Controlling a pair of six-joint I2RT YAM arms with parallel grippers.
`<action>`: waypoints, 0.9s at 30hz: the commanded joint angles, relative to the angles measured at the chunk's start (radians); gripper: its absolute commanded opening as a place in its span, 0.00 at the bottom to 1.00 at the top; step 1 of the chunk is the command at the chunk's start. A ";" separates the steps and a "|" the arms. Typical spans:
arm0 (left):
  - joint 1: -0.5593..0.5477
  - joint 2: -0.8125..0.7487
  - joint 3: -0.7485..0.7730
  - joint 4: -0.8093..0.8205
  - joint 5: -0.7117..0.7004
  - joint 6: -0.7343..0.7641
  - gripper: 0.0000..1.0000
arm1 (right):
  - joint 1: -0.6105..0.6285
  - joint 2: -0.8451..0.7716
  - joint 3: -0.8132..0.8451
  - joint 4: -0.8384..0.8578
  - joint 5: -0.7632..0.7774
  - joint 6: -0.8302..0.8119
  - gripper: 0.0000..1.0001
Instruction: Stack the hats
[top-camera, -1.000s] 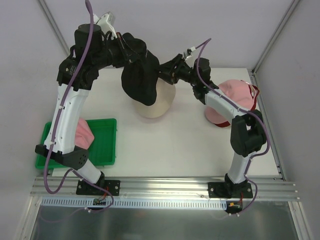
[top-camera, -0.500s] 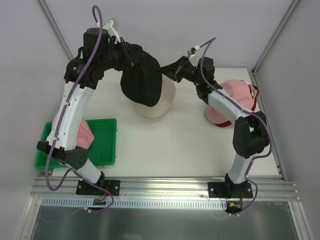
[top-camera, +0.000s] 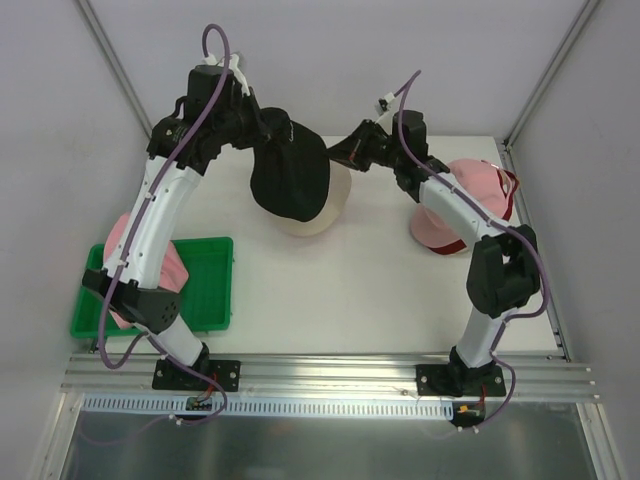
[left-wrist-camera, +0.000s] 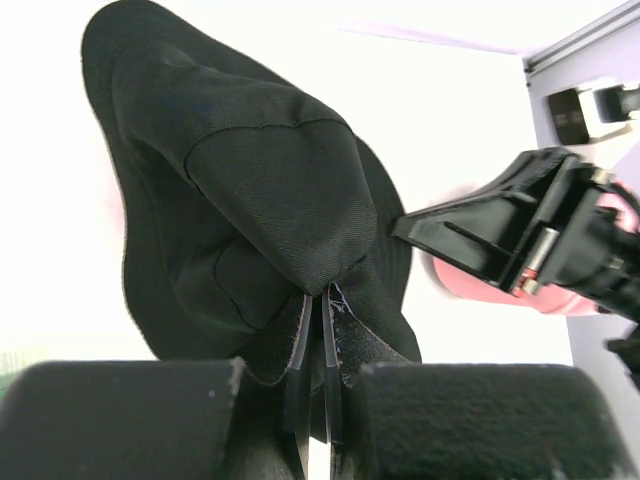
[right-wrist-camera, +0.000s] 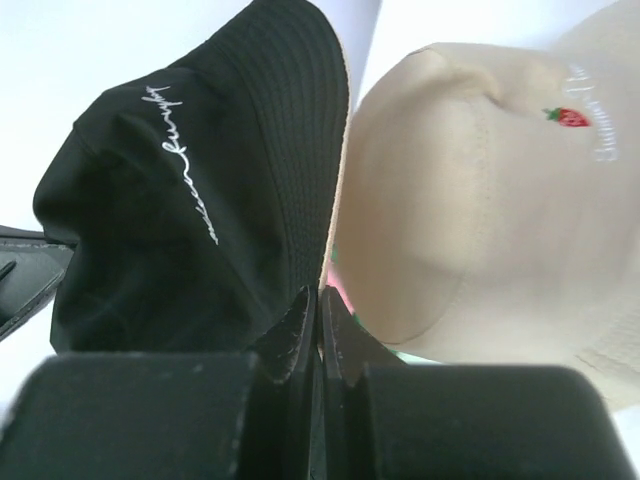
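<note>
black hat hangs between the arms, left fingers clamped on the crown and right fingers on the brim edge. over the last second it has shifted rightward, more squarely above the beige hat on the desk; lowering it on seems next.

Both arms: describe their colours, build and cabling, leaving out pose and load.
Left arm and right arm match: white links between bulky black joints, a purple cable tied along each. Left gripper and right gripper are black and thin-tipped.
</note>
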 joint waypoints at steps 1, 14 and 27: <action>0.001 0.037 0.000 0.037 -0.023 0.026 0.00 | -0.017 -0.049 0.074 -0.133 0.038 -0.158 0.00; -0.014 0.146 0.003 0.055 -0.019 0.024 0.00 | -0.063 0.005 0.085 -0.233 0.069 -0.260 0.01; -0.022 0.146 -0.023 0.089 -0.034 0.044 0.55 | -0.070 0.063 0.052 -0.241 0.101 -0.273 0.01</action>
